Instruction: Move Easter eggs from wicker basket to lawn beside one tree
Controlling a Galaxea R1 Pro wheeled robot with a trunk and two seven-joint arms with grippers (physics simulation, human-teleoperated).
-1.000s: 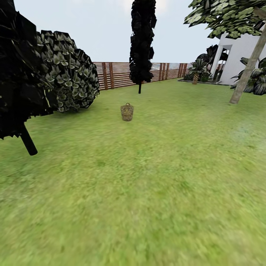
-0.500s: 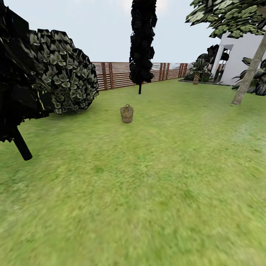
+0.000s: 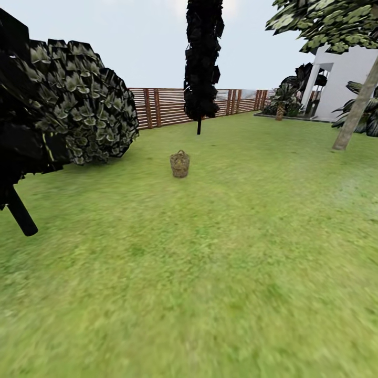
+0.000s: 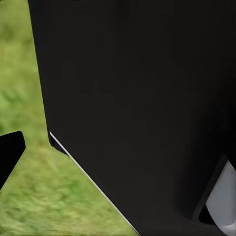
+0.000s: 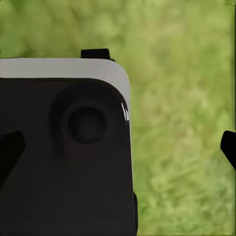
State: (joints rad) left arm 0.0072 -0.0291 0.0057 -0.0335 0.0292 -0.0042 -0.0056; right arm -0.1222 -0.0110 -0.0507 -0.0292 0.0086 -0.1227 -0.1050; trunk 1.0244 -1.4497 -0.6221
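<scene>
Wicker basket (image 3: 180, 164) stands upright on the lawn (image 3: 210, 273), mid-distance in the head view, roughly centred, well apart from every plant. Contents too small to make out; eggs cannot be confirmed.

Near: bare mottled grass across the whole foreground. Left wrist view: dark robot body panel (image 4: 142, 108) over grass. Right wrist view: black-and-grey robot housing (image 5: 64, 147) over grass. Jaws of both arms: state cannot be told.

Mid: dark-foliage tree with thin black trunk (image 3: 20, 212) at left; rounded bush (image 3: 92, 113) behind it.

Far: dark columnar tree (image 3: 202, 58) beyond the basket; grey-brown tree trunk (image 3: 357, 113) leaning at right, leaves above; slatted wooden fence (image 3: 168, 106); white house (image 3: 344, 79) with palms beside it.
</scene>
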